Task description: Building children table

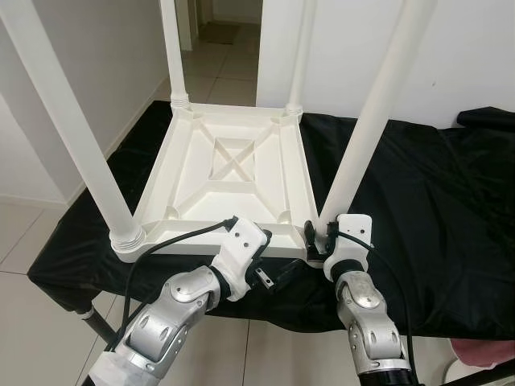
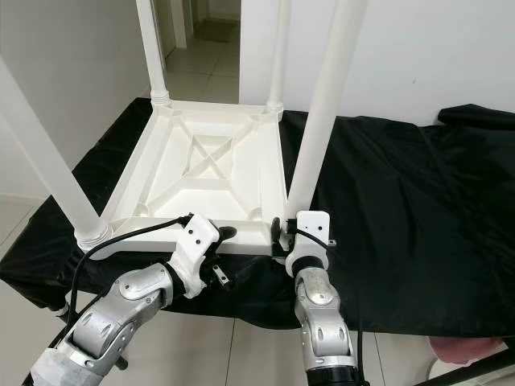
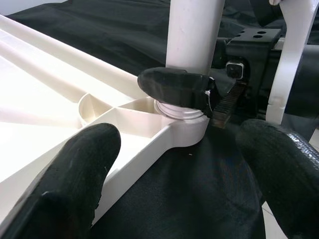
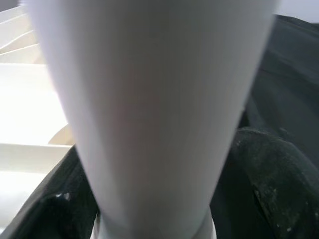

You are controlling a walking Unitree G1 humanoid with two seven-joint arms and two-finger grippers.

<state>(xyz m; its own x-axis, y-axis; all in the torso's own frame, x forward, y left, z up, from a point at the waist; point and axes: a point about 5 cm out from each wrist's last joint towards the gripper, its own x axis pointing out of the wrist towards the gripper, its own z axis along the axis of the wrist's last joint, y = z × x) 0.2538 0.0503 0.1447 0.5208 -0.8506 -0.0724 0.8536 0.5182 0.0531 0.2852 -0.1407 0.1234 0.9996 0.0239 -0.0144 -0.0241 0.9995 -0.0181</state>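
Inverted white children table [image 1: 229, 177] on black-draped desk [image 1: 434, 193]. Right gripper [image 1: 320, 238] fingers clenched around near-right leg [image 1: 366, 137] base. Left gripper [image 3: 174, 164] fingers released, apparently just short of the corner.

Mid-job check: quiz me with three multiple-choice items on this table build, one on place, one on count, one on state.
1. Where is the right claw?
A. At the near right leg's base
B. At the far left leg
C. On the floor

2. How many legs stand in the tabletop?
A. Two
B. Three
C. Four

3. The left claw is:
A. Open
B. Shut on a leg
C. Shut on the black cloth

Key: 1 A, its fingers flank the near right leg; 2 C, one at each corner; 3 A, fingers apart in the left wrist view.
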